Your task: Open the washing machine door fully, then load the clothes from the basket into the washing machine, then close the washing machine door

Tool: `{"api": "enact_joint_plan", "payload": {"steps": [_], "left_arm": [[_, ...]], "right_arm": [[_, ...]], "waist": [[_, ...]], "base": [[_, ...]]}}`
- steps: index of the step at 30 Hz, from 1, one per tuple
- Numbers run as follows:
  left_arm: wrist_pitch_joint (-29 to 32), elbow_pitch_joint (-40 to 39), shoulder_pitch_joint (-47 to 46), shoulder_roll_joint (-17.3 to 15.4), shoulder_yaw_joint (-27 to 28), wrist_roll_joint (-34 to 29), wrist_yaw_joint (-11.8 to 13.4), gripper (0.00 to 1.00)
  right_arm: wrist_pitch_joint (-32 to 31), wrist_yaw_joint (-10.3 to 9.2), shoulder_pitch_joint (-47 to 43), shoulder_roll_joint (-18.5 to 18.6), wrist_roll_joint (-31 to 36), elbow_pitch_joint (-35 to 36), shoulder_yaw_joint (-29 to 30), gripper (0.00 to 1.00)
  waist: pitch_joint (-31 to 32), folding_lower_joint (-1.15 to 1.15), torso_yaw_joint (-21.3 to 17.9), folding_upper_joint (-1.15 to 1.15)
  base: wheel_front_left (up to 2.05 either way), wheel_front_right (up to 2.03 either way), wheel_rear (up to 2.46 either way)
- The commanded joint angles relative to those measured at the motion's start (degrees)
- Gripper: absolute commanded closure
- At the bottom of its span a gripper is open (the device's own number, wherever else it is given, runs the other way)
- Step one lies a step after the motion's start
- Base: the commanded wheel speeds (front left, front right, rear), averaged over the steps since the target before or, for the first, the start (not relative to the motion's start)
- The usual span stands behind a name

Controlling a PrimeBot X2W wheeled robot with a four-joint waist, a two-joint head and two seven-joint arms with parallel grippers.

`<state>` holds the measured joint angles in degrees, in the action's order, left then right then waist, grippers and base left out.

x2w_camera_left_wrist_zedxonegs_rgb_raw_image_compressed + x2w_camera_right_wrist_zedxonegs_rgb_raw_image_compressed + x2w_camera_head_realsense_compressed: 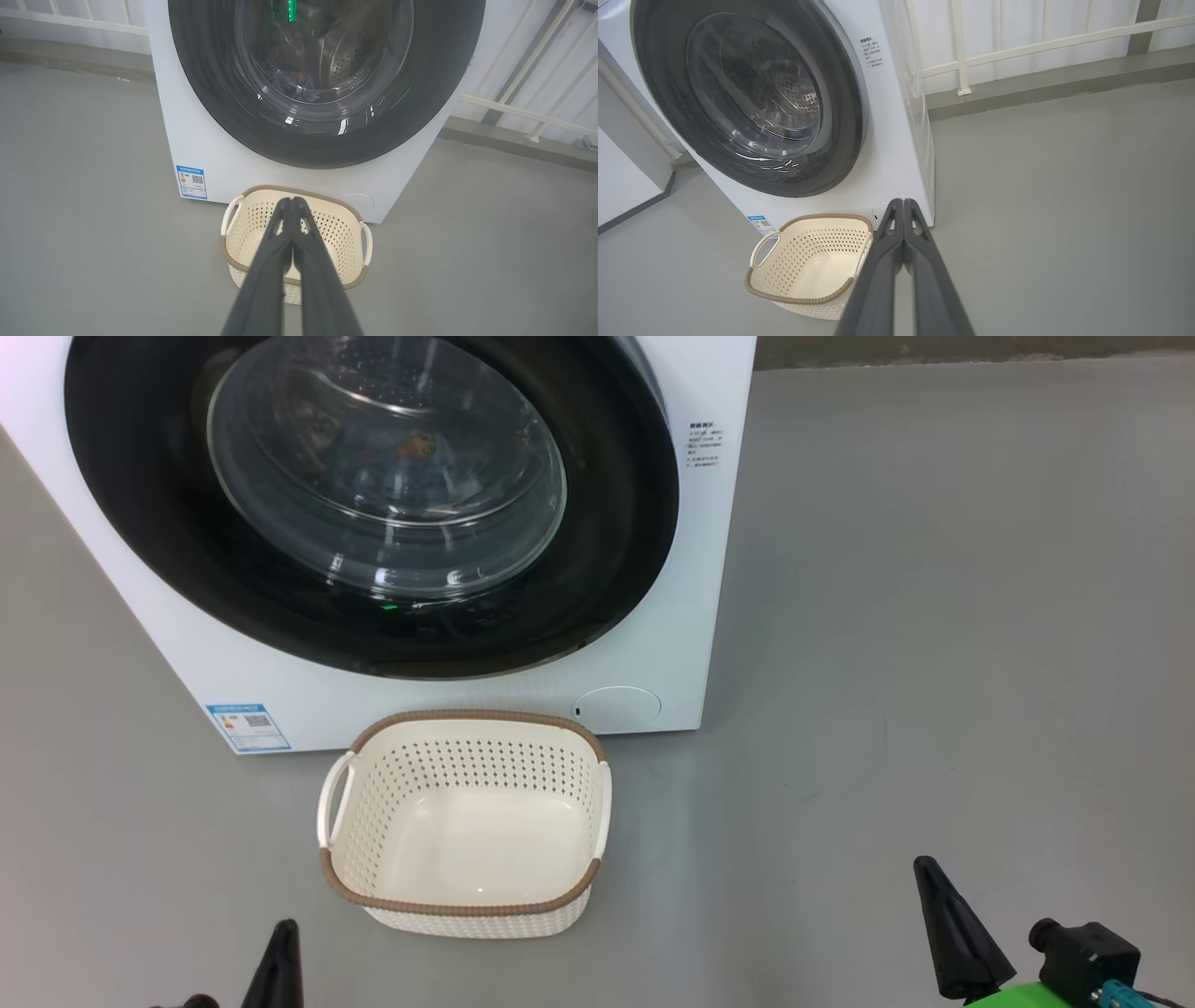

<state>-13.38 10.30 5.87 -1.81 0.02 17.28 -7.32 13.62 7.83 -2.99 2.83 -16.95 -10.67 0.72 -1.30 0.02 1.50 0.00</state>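
Here's the washing machine (719,569), white and boxy on the grey floor (934,616), and the washing machine door (387,476) is shut, its glossy black rim lying flush in the front panel with the glass bowl bulging out at the centre. Through that glass, low in the drum, there's a scrap of light-blue fabric with an orange-brown print, the clothes (299,83), though reflections blur most of it. The basket (467,717) stands upright on the floor just in front of the machine, right below the door, its far rim close to the machine's base between the blue label sticker (247,726) and the round service cap (616,707). Its cream bottom is on plain show. Down at the lower left of the head view, the left gripper (285,929) pokes up as a single dark point, well short of the basket. Its own wrist view confirms it: fingers (261,280) clenched tight together, tips meeting, grasping nothing, lined up over the basket's middle. Over on the right, the right gripper (924,868) hangs above bare floor, well apart from the basket. Its fingers (878,280) are also pressed shut on nothing, pointing at the machine's lower right corner, with a white railing (1017,46) beyond.
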Motion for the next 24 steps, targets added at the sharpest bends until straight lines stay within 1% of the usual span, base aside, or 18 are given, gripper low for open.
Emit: {"api": "enact_joint_plan", "payload": {"steps": [1,24], "left_arm": [[0.4,-1.0,-1.5,-0.7,0.4,1.9,0.0,1.00],[3.7,0.1,-3.6,-1.2,1.1,16.4,0.0,1.00]], "right_arm": [[-0.4,-0.03,1.1,0.4,-1.9,1.2,0.1,1.00],[-3.6,-0.09,2.7,0.8,-16.6,0.3,0.4,1.00]], "waist": [[0.0,0.00,0.0,0.00],[0.1,-0.02,-0.3,0.00]], "base": [[0.00,0.00,0.00],[0.00,0.00,0.00]]}}
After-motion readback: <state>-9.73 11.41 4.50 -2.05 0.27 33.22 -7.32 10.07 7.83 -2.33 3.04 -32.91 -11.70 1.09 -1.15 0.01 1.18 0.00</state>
